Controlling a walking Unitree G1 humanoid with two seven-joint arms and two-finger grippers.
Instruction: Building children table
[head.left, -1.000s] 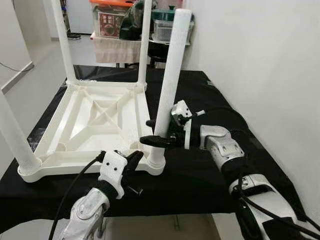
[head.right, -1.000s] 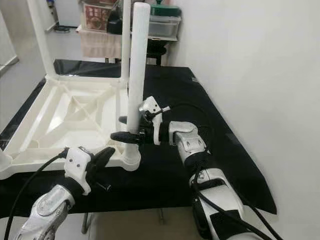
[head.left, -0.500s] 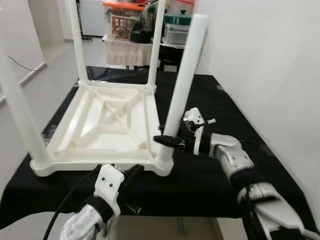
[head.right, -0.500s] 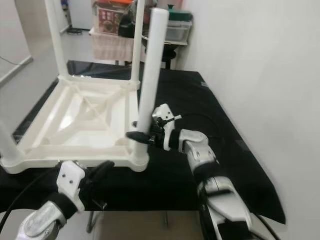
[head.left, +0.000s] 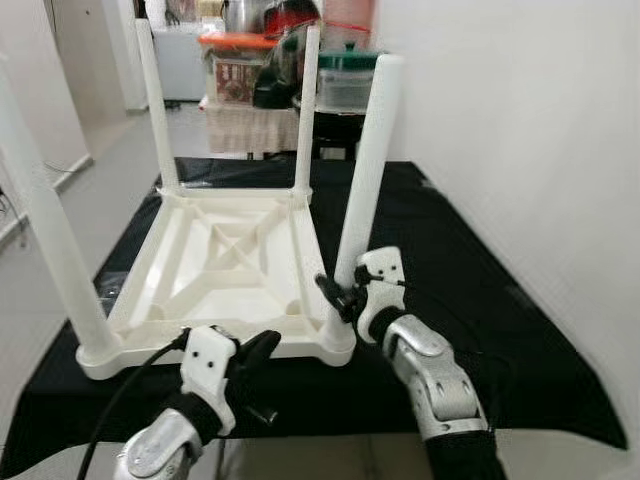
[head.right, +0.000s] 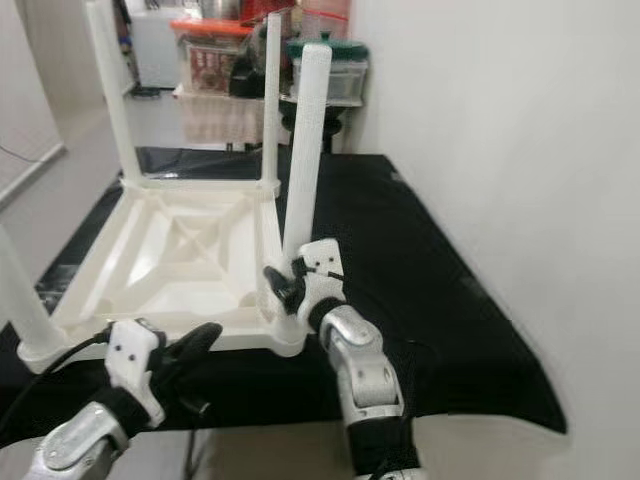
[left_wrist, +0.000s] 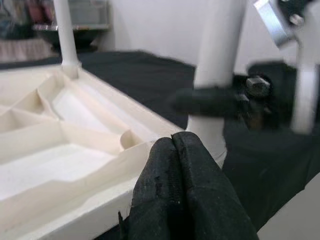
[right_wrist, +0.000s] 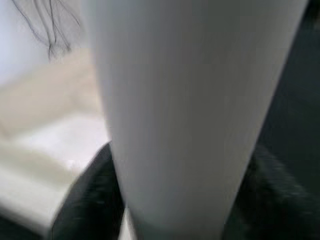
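Note:
A white plastic children's table (head.left: 232, 262) lies upside down on a black-covered worktable (head.left: 470, 300), with its legs pointing up. The near right leg (head.left: 368, 170) leans slightly to the right in its corner socket. My right gripper (head.left: 338, 295) is shut on the low part of that leg. In the right wrist view the leg (right_wrist: 190, 100) sits between the dark fingers (right_wrist: 82, 202). My left gripper (head.left: 256, 350) is shut and holds nothing. It sits just in front of the tabletop's near rim (left_wrist: 100, 195), close to the same corner, with its fingertips (left_wrist: 175, 150) pressed together.
The near left leg (head.left: 48, 225) and two far legs (head.left: 156, 110) stand upright. A white wall (head.left: 540, 150) runs close along the right. Plastic storage boxes (head.left: 238, 70) sit on a stand behind the worktable. Open floor (head.left: 40, 170) lies to the left.
The head view has shifted. My right arm has swung in from the right of the near right leg to its near side, still holding it low. My left gripper stays shut by the front rim.

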